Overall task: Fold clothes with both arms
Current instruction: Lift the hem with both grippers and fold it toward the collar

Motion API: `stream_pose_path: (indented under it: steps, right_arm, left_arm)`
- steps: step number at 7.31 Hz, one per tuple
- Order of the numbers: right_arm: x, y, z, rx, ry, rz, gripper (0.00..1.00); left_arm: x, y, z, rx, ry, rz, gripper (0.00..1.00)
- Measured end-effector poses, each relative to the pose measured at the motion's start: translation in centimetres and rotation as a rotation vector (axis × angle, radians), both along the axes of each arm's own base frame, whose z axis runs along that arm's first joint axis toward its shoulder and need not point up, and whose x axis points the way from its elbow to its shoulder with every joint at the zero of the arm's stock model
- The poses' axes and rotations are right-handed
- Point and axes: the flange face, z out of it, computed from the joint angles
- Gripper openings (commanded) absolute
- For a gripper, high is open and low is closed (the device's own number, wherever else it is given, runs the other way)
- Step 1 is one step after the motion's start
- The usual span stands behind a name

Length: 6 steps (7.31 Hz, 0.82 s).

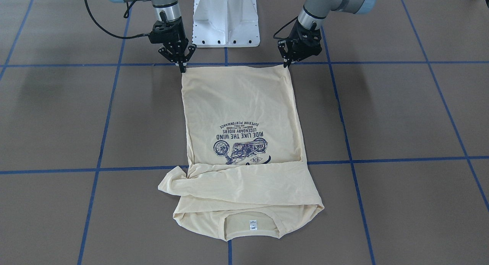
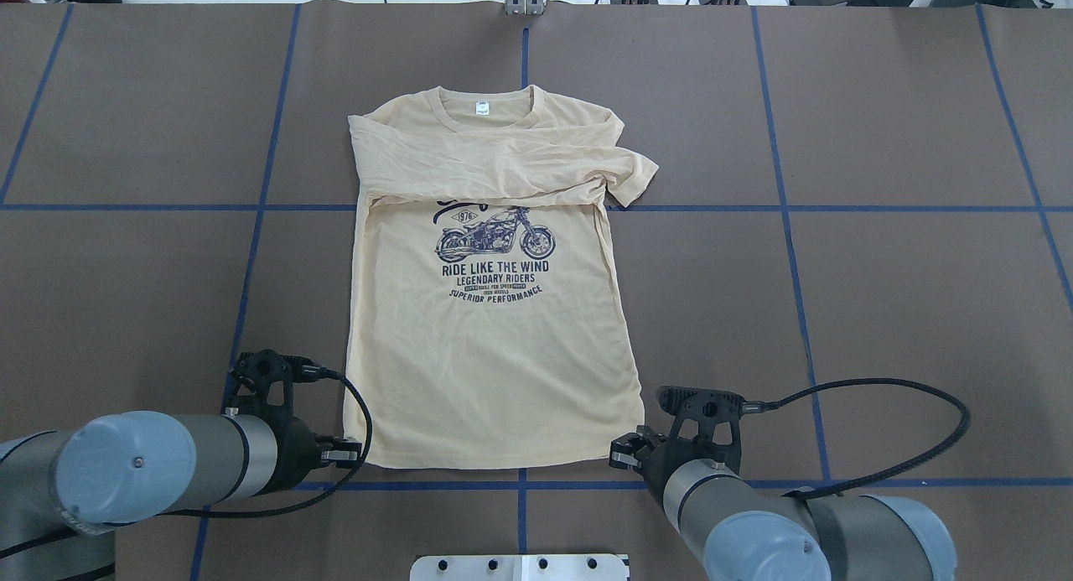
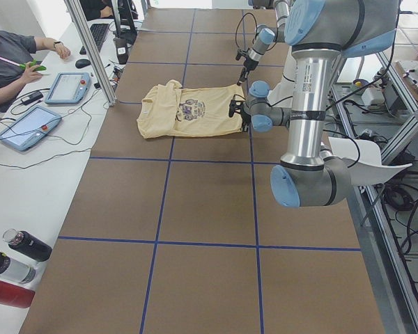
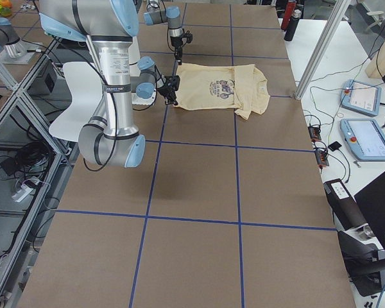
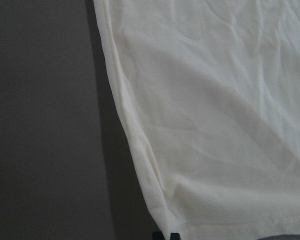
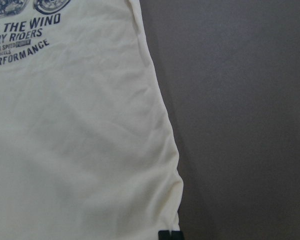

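T-shirt (image 2: 495, 371) flat on table (image 2: 838, 313), print up, sleeves folded across chest, hem nearest pedestal base (image 2: 520, 567). Fingers clamped on hem corners: left gripper (image 1: 286, 64) base's left side, right gripper (image 1: 183, 69) base's right.

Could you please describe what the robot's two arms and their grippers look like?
The left arm and the right arm are both grey metallic tubes with rounded light blue joint caps. Each ends in a black two-finger gripper with linked fingers: the left gripper and the right gripper. A black cable loops out from each wrist.
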Motion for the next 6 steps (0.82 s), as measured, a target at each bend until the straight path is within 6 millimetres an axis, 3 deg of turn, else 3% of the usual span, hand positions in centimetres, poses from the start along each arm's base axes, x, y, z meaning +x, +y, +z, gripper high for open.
stream_pose_path:
  steps: [2,4,6]
  right_arm:
    - [6.2,1.2,-2.6,-0.040,-0.016,-0.054,0.00]
    - [12.3,4.6,-6.1,-0.077,-0.037,-0.164,0.00]
    - [16.7,6.5,-9.2,-0.097,-0.070,-0.239,0.00]
  left_arm:
    - [-4.9,1.7,-4.7,-0.011,0.043,0.043,0.00]
    - [-9.4,5.2,-10.0,-0.036,0.099,0.122,0.00]
    - [-12.5,8.1,-13.5,-0.070,0.151,0.179,0.00]
